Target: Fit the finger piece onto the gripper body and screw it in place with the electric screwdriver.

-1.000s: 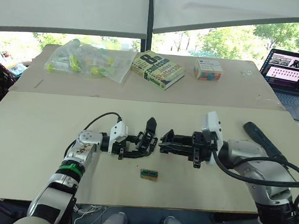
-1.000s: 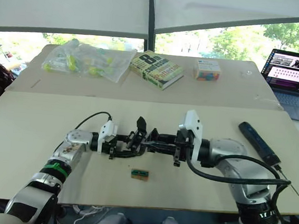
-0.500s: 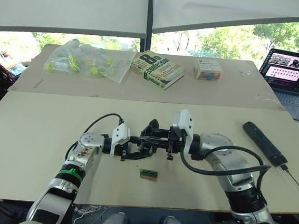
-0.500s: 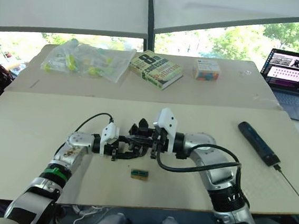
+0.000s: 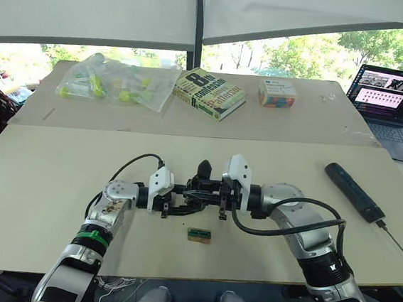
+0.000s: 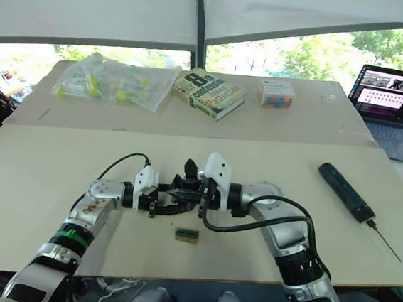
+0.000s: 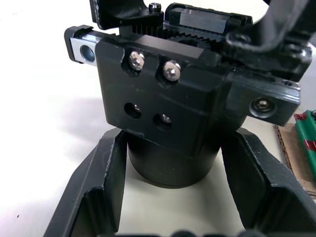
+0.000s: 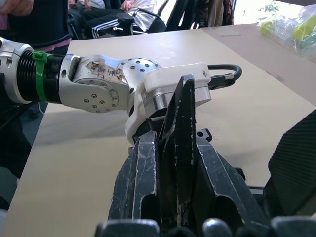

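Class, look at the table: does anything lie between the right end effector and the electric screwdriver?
Nothing visible does. The electric screwdriver lies alone on the board, to the right of the right end effector; only bare tabletop separates them.

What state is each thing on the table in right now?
Black blocky gripper body: upright on the table, between the left claw's fingers.
Small black tapered finger piece: pinched in the right claw, held at the gripper body.
Dark blue pen-shaped electric screwdriver: lying flat, untouched.
Laptop: lid open, screen lit.
Book: closed, lying flat.
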### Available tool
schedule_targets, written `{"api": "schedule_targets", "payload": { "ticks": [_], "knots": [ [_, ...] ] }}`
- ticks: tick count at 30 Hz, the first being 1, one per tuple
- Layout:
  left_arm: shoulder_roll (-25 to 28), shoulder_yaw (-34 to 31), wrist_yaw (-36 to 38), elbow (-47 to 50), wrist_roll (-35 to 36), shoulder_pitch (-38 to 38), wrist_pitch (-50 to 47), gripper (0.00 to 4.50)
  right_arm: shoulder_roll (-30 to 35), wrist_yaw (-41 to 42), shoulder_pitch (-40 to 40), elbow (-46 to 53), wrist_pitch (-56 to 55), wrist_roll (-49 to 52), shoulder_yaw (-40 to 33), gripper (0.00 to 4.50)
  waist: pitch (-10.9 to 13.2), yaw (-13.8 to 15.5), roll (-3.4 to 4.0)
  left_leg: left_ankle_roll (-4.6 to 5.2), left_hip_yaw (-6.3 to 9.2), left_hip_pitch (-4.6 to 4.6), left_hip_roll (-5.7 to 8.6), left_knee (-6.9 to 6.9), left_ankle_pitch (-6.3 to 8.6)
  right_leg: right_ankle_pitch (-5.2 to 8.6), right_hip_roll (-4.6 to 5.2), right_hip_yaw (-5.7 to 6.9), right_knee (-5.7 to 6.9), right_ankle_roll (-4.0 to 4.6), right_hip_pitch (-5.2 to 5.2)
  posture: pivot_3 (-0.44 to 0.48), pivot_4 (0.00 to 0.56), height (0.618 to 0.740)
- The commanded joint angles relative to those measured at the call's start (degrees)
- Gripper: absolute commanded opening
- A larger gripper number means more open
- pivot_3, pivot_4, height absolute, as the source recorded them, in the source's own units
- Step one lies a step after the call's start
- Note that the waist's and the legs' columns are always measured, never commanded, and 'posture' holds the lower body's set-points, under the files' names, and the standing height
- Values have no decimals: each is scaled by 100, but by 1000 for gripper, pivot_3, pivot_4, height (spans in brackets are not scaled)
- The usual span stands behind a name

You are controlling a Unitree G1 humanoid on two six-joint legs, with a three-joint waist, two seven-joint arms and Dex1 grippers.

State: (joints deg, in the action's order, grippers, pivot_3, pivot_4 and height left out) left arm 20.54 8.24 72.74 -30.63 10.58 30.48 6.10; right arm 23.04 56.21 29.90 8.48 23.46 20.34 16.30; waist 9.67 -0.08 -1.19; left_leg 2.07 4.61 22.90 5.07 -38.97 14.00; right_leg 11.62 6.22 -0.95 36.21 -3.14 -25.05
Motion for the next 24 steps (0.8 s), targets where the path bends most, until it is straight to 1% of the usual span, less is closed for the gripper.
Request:
{"api": "schedule_targets", "payload": {
  "ticks": [1,10,18,24],
  "knots": [
    [43,153,69,52,-73,-145,-98,2308,-9,-2,-24,109,59,-23,37,408,-4,-7,0,0,0,0,0,0,0,0,0,0,0,0,0,0,150,740],
    [47,162,62,122,-60,-183,-173,2308,51,-197,-125,113,368,-151,165,408,-30,-34,1,0,0,-6,0,4,1,0,0,0,0,0,3,0,150,740],
    [55,167,38,184,-48,-204,-251,2308,-43,-426,-141,178,1001,81,134,408,-44,-48,1,1,0,-17,-1,6,2,0,0,0,-2,0,13,0,150,740],
    [55,170,22,221,-38,-230,-289,2308,-127,-478,-152,195,1123,97,187,408,-44,-60,2,3,0,-47,-1,15,3,1,0,0,-7,0,40,0,150,740]
  ]
}}
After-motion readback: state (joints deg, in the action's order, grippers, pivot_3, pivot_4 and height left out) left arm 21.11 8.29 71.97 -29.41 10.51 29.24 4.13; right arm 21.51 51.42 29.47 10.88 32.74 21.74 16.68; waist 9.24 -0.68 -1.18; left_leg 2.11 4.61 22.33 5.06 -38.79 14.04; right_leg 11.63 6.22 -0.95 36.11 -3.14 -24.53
